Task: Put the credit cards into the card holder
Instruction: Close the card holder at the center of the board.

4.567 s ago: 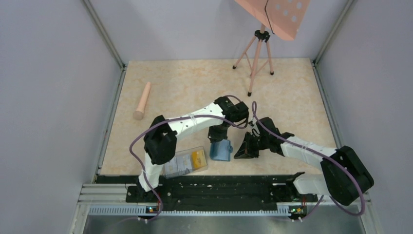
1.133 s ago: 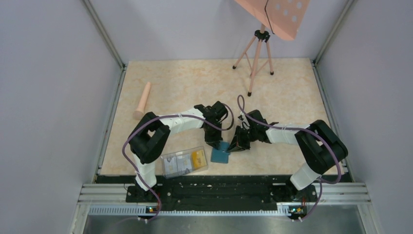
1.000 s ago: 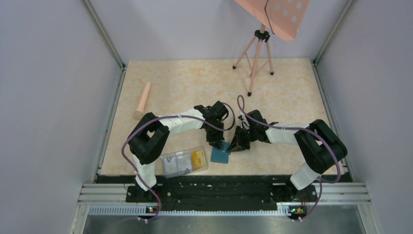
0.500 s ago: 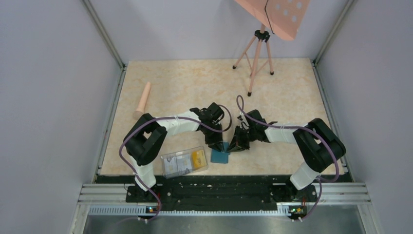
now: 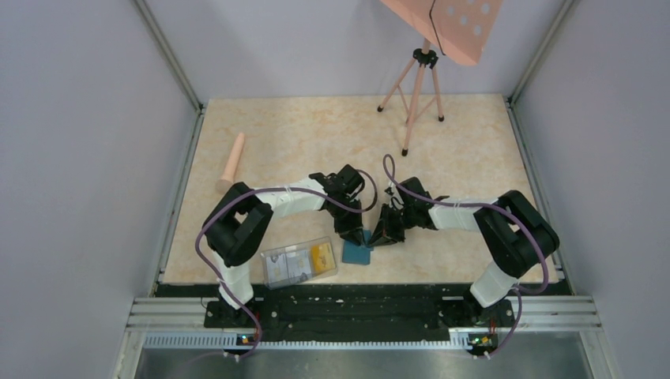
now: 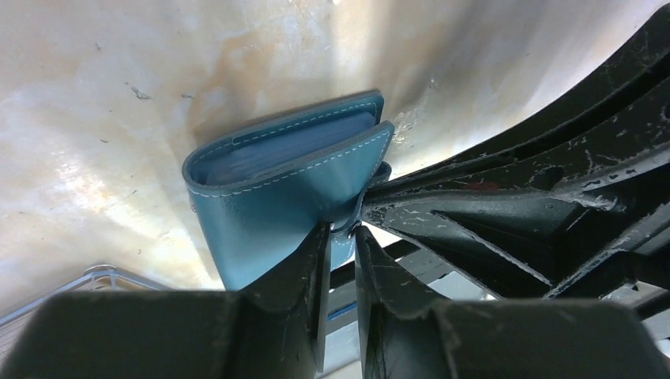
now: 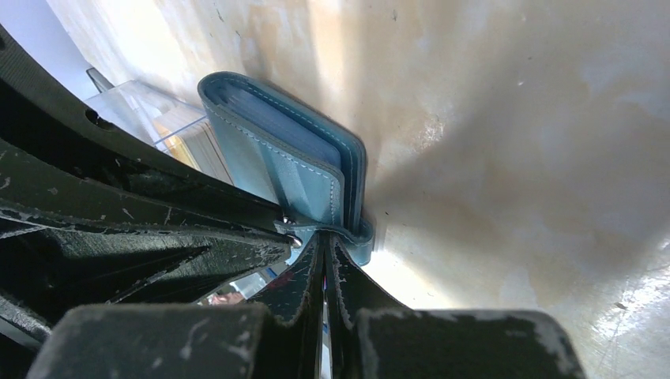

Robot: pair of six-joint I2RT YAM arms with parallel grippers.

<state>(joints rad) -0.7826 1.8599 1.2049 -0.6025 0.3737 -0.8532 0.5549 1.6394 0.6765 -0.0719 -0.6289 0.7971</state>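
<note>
The card holder point(image 5: 357, 253) lies slightly agape on the worktop point(image 5: 316, 134), just right of a clear box point(image 5: 299, 263) containing credit cards point(image 5: 320, 254) — the left tool point(image 6: 340, 230) and right tool point(image 7: 324, 239) both pinch its snap-tab edge.

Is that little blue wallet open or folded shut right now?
Folded: the card holder has both covers lying together, gaping slightly. Whether its snap is fastened, I cannot tell.

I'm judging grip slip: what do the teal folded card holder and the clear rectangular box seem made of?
The teal folded card holder: likely leather or faux leather, matte, with pale stitched edges. The clear rectangular box: seemingly hard transparent plastic, glossy; cards show through.
</note>
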